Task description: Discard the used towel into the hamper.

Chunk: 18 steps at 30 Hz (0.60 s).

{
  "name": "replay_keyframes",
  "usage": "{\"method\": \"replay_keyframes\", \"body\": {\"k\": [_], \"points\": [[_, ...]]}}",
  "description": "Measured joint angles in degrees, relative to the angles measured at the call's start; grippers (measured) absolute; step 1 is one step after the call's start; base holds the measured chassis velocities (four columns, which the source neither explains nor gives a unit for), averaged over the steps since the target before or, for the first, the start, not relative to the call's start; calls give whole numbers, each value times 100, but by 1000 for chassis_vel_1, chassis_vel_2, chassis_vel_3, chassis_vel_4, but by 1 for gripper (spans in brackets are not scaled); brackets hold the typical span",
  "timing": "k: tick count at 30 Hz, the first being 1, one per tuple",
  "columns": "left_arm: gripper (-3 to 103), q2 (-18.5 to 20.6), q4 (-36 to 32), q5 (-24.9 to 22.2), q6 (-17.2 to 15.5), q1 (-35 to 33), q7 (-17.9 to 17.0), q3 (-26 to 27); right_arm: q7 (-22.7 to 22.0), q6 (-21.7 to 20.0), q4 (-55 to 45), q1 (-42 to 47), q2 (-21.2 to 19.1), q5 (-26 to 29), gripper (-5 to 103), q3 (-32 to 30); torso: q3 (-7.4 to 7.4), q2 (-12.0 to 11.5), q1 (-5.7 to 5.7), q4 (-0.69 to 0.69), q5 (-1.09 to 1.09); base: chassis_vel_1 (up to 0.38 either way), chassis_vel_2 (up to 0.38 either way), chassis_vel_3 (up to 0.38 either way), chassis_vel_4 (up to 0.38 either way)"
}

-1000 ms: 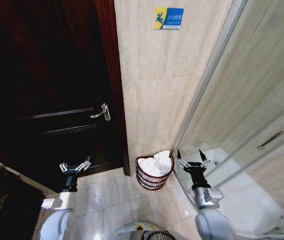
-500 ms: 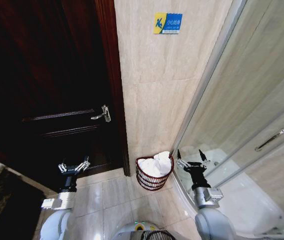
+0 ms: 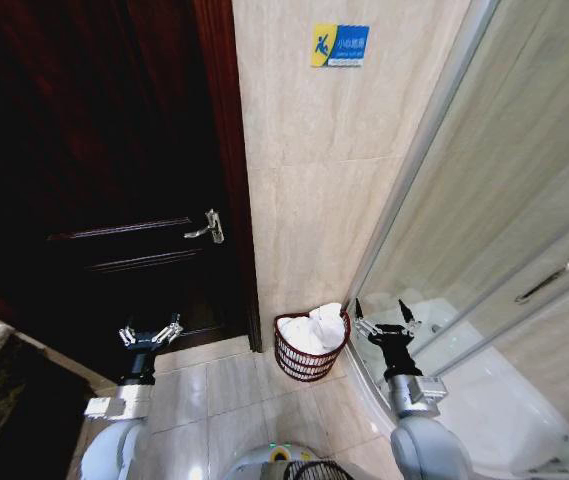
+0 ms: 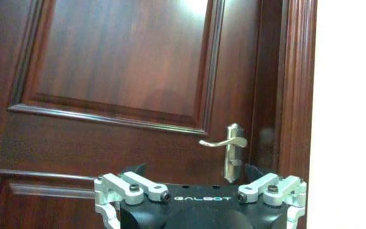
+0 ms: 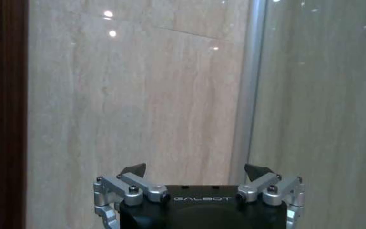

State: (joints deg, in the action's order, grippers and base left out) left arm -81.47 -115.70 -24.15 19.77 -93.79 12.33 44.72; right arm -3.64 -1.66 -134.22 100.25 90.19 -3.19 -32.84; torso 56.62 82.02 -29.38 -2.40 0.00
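Note:
The hamper (image 3: 310, 360), a small reddish-brown openwork basket, stands on the floor against the tiled wall between the door and the shower. A white towel (image 3: 312, 328) lies bunched inside it, rising above the rim. My left gripper (image 3: 148, 333) is held up open to the left of the hamper, facing the dark door, empty. My right gripper (image 3: 384, 316) is held up open just right of the hamper, in front of the shower glass, empty. In the wrist views the left gripper (image 4: 196, 169) and the right gripper (image 5: 196, 170) show spread fingertips with nothing between them.
A dark wooden door (image 3: 114, 180) with a metal lever handle (image 3: 205, 226) fills the left. Beige tiled wall (image 3: 314, 180) carries a blue and yellow sign (image 3: 340, 45). A glass shower enclosure (image 3: 504, 250) with a metal frame stands at the right. Glossy floor tiles (image 3: 214, 400) lie ahead.
The head view has shifted very slightly. Both grippers, the hamper and the towel keep their places.

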Motion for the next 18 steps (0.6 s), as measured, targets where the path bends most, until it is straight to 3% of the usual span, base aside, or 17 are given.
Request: {"method": "replay_keyframes", "body": {"k": [16, 18], "points": [[100, -19, 23, 0, 40, 2, 44, -5, 3, 41, -1, 50, 3, 15, 100, -21, -12, -21, 11, -1, -1, 85, 77, 72, 80], [100, -31, 56, 4, 157, 10, 29, -21, 4, 46, -6, 63, -6, 28, 100, -34, -13, -25, 12, -2, 0, 109, 124, 120, 92]]}}
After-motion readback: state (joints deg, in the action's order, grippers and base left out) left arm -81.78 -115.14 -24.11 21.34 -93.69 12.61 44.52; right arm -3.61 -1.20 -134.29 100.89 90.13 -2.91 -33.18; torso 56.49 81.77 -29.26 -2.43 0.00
